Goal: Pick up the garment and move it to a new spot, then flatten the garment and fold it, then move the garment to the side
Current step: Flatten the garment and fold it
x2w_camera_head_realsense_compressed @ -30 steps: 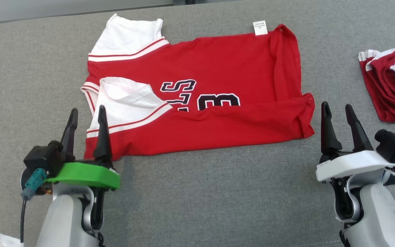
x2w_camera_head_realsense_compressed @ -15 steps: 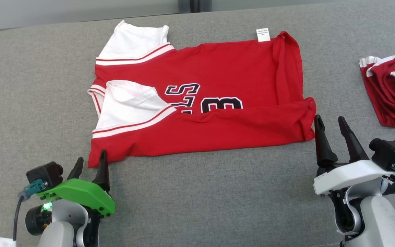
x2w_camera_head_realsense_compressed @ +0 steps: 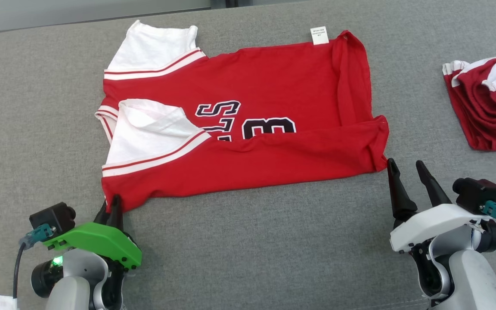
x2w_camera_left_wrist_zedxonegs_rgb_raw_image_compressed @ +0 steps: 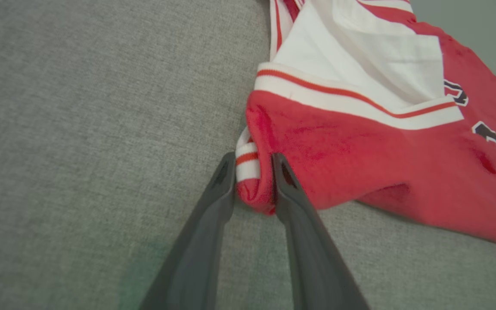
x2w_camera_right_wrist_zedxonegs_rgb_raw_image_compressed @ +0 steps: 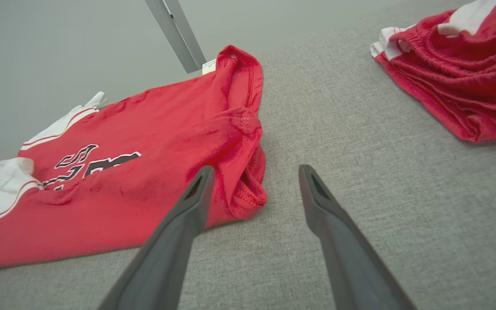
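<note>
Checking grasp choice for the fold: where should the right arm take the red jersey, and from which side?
The jersey's near right corner, where the folded-over hem bunches into a thick lip. Come in low from the near edge, jaws straddling that lip; probably the firmest pinch.

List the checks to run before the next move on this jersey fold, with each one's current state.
1. Left gripper on near left corner of the jersey: ok, cloth sits between its fingers.
2. Right gripper on the near right corner: not ok, fingers apart, corner only partly between them.
3. Right hem flat: not ok, bunched at that corner.
4. Second red garment clear: ok, lies apart on the right.
5. Left grip firm enough to lift: cannot tell.
</note>
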Available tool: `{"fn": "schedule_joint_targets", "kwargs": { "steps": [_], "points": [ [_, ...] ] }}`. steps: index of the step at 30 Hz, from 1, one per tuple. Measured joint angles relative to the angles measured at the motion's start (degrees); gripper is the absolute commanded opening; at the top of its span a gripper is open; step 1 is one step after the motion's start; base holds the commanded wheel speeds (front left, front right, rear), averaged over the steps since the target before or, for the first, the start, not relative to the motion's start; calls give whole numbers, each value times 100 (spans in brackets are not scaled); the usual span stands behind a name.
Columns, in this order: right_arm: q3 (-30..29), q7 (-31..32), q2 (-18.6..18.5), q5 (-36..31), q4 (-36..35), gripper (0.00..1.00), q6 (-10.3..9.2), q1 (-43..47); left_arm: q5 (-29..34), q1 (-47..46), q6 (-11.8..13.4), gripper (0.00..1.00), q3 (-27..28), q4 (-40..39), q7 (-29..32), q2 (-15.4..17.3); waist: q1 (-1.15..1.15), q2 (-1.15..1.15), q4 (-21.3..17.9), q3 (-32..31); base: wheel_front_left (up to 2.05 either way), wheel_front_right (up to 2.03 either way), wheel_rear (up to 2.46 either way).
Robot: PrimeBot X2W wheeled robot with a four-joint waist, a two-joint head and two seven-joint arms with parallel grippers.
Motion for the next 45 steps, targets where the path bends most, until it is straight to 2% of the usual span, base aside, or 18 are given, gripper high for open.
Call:
{"fn": "schedule_joint_targets", "kwargs": {
  "steps": [7, 12, 19, 20, 21, 22, 23, 26, 31, 40, 45],
  "points": [
    [-51, 125, 0, 45, 568, 100, 0, -255, 47, -19, -36, 0, -29, -383, -277, 4, 0, 0, 127, -6, 0, 0, 0],
    [144, 137, 5, 59, 947, 100, 0, -560, 64, -15, -32, 0, -82, -664, -298, 14, 0, 0, 213, 7, 0, 0, 0],
    [-7, 211, 1, -392, 1737, 100, 0, -883, 63, 24, 7, 0, -179, -848, -257, 5, 0, 0, 311, -18, 0, 0, 0],
    [-12, 200, 1, -388, 1796, 74, 0, -912, 62, 37, 8, 0, -180, -862, -268, 4, 0, 0, 319, -32, 0, 0, 0],
    [-19, 182, 1, -379, 1830, 38, 0, -921, 60, 44, 8, 0, -180, -868, -275, 5, 0, 0, 323, -45, 0, 0, 0],
    [-22, 174, 1, -359, 1862, 8, 0, -925, 60, 54, 9, 0, -177, -877, -290, 7, 0, 0, 325, -62, 0, 0, 0],
    [-10, 151, 0, -301, 1876, 0, 0, -925, 60, 67, 9, 0, -170, -887, -307, 9, 0, 0, 324, -82, 0, 0, 0],
    [42, 134, 3, -155, 1845, 0, 0, -915, 59, 99, 11, 0, -154, -937, -325, 33, 0, 0, 315, -153, 0, 0, 0],
    [-23, 163, 7, -87, 1356, 0, 0, -697, 62, 254, 5, 0, -183, -1223, -314, 121, 0, 0, 296, -311, 0, 0, 0],
    [-301, 992, 5, 5, -323, 0, 0, 670, 168, 1289, 159, 0, -367, -2431, 210, 296, 0, 0, 288, -576, 0, 0, 0],
    [-350, 1235, 5, 166, -900, 0, 0, 1303, 163, 1736, 272, 0, -437, -2594, 460, 320, 0, 0, 290, -560, 0, 0, 0]
  ]
}}
